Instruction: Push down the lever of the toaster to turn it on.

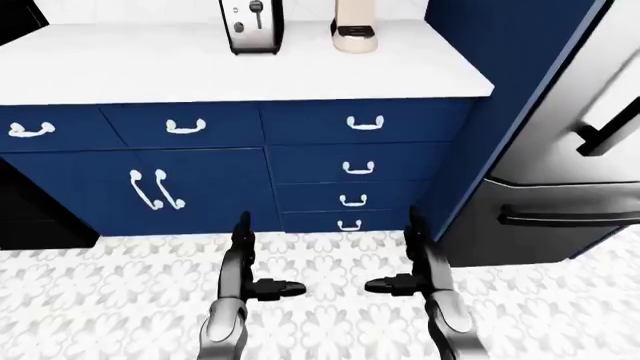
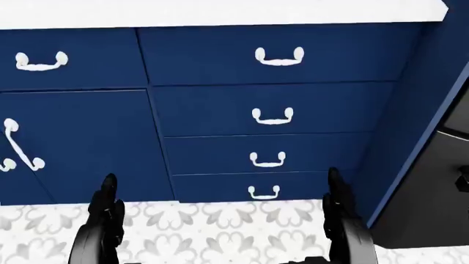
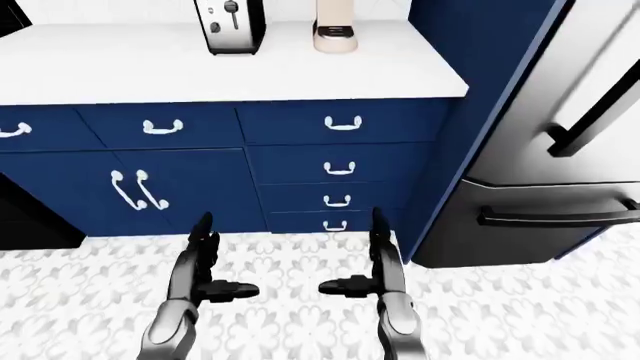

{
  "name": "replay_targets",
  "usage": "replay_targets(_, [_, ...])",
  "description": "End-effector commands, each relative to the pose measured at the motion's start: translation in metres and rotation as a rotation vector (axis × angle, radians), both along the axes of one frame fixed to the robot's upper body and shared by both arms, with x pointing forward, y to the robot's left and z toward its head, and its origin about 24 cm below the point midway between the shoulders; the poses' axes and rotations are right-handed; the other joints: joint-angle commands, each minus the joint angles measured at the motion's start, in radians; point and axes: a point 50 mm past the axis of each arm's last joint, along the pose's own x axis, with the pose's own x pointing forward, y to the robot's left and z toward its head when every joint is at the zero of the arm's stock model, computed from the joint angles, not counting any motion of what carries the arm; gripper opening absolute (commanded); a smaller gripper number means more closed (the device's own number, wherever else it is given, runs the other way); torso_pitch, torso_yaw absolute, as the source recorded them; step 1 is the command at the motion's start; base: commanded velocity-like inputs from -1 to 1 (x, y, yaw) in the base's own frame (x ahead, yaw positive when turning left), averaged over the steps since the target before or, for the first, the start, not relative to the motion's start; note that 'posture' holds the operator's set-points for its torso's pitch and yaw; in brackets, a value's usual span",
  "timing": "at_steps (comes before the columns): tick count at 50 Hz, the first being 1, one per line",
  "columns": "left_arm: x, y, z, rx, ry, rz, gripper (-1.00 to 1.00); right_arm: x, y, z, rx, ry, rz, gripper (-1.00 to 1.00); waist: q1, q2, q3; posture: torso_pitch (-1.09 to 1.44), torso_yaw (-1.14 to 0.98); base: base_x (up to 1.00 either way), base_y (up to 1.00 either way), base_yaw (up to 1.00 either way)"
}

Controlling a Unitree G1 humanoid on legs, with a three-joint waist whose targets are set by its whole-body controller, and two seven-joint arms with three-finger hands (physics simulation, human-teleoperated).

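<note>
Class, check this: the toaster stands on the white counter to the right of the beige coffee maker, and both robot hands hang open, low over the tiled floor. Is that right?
One thing is wrong. The toaster stands to the left of the coffee maker, as the left-eye view shows. The rest holds: both are on the white counter, and the left hand and right hand hang open, low over the tiled floor.

no readable text, labels or numbers (anywhere)

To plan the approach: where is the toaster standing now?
In the left-eye view the toaster stands at the top, left of centre, on the white counter, just left of the beige coffee machine and above the blue drawers.
</note>
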Motion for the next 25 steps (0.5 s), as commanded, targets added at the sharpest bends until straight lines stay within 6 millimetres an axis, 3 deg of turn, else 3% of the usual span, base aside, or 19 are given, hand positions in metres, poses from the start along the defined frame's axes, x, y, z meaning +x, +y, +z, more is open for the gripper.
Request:
replay_targets(1, [0.010, 0.000, 0.035, 0.011, -0.180, 0.004, 1.00, 0.010, 0.000, 0.031, -0.008, -0.170, -0.004, 1.00, -0.002, -0.008, -0.001, 0.00, 0.00, 0.00, 0.00, 0.00])
replay_targets(3, [0.011, 0.000, 0.033, 0.013, -0.177, 0.002, 1.00, 0.010, 0.001, 0.029, -0.013, -0.171, 0.006, 1.00, 0.007, -0.001, -0.062, 0.00, 0.00, 0.00, 0.00, 0.00])
replay_targets(4, [0.012, 0.001, 0.032, 0.013, -0.175, 0.003, 1.00, 0.011, 0.001, 0.029, -0.013, -0.169, 0.008, 1.00, 0.007, -0.001, -0.052, 0.00, 0.00, 0.00, 0.00, 0.00])
replay_targets(5, [0.012, 0.001, 0.032, 0.014, -0.174, 0.004, 1.00, 0.011, 0.001, 0.028, -0.018, -0.168, 0.008, 1.00, 0.006, -0.007, -0.016, 0.00, 0.00, 0.00, 0.00, 0.00])
replay_targets(7, [0.011, 0.000, 0.033, 0.016, -0.172, 0.004, 1.00, 0.010, 0.002, 0.028, -0.023, -0.163, 0.014, 1.00, 0.007, -0.007, -0.070, 0.00, 0.00, 0.00, 0.00, 0.00])
replay_targets(8, [0.011, 0.001, 0.032, 0.015, -0.172, 0.004, 1.00, 0.010, 0.002, 0.028, -0.022, -0.163, 0.013, 1.00, 0.007, -0.007, -0.076, 0.00, 0.00, 0.00, 0.00, 0.00])
replay_targets(22, [0.013, 0.000, 0.030, 0.011, -0.158, -0.001, 1.00, 0.013, 0.003, 0.026, -0.085, -0.160, 0.019, 1.00, 0.008, -0.004, -0.089, 0.00, 0.00, 0.00, 0.00, 0.00])
replay_targets(25, [0.022, -0.001, 0.037, -0.003, -0.156, -0.004, 1.00, 0.022, 0.002, 0.040, -0.073, -0.162, 0.016, 1.00, 0.008, -0.004, -0.093, 0.00, 0.00, 0.00, 0.00, 0.00])
